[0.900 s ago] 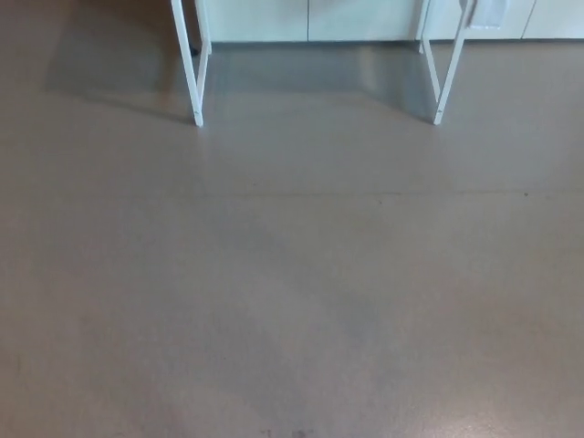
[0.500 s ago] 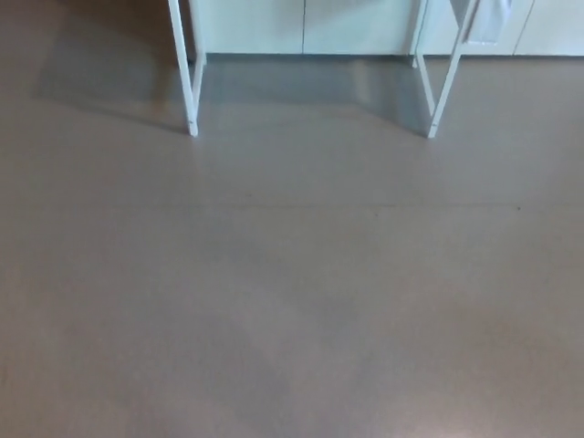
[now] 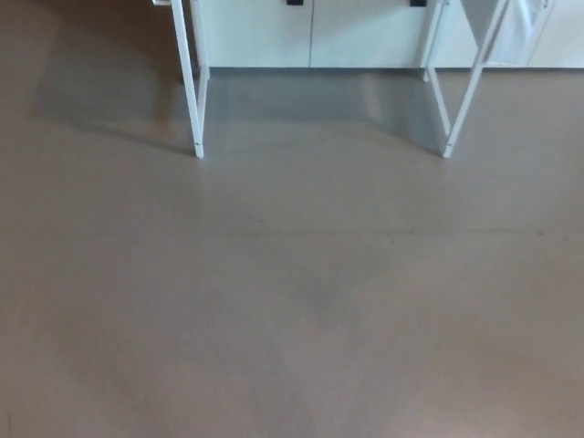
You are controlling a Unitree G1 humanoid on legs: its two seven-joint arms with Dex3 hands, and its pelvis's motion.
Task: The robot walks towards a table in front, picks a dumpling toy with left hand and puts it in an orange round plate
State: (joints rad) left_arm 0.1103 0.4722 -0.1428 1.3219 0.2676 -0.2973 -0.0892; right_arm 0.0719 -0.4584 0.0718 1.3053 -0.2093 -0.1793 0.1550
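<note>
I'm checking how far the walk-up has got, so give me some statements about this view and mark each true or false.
1. Two white table legs stand on the floor near the top of the view. True.
2. The dumpling toy lies on the floor between the legs. False: no dumpling shows anywhere.
3. White cabinets run along the far edge behind the legs. True.
4. The left hand reaches in from the picture's left. False: no hand is in view.
5. The orange plate is visible on the tabletop. False: neither the tabletop nor a plate shows.
</note>
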